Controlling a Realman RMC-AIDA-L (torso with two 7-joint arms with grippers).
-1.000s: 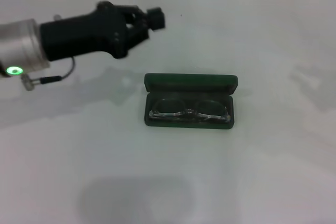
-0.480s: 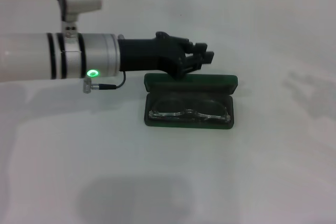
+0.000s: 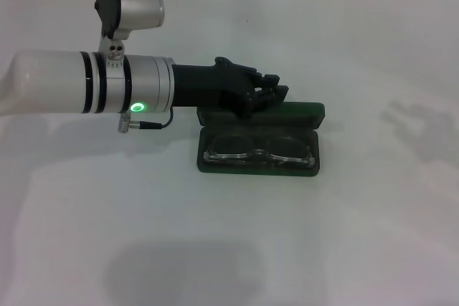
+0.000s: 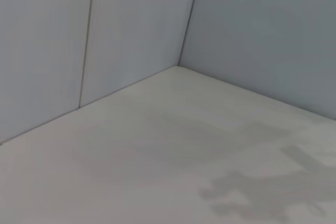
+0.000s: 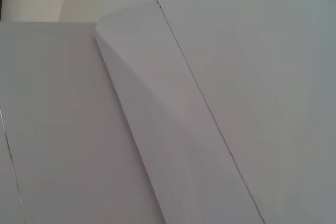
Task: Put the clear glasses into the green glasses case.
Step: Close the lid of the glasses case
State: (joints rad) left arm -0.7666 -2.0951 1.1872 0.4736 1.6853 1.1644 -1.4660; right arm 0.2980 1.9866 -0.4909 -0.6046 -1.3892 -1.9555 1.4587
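Reaching in from the left side, black left gripper (image 3: 276, 91) hanging just over the raised lid of the dark green hard glasses case (image 3: 258, 168), at the lid's left half. Partly open; fingers bunched close together in the head view, touching the lid or not unclear. Behind the gripper, stretching back a silver and white arm (image 3: 86, 91) with a small green light glowing on it and a thin black cable looping under.

Lying open on the white worktop (image 3: 229, 249), the green case with its lid standing up at the back. Resting inside the case's lower half, the see-through plastic clear glasses (image 3: 258, 153), folded, filling the tray from side to side.

Showing only pale walls and bare white surface in both wrist views. Right gripper not showing in any view.
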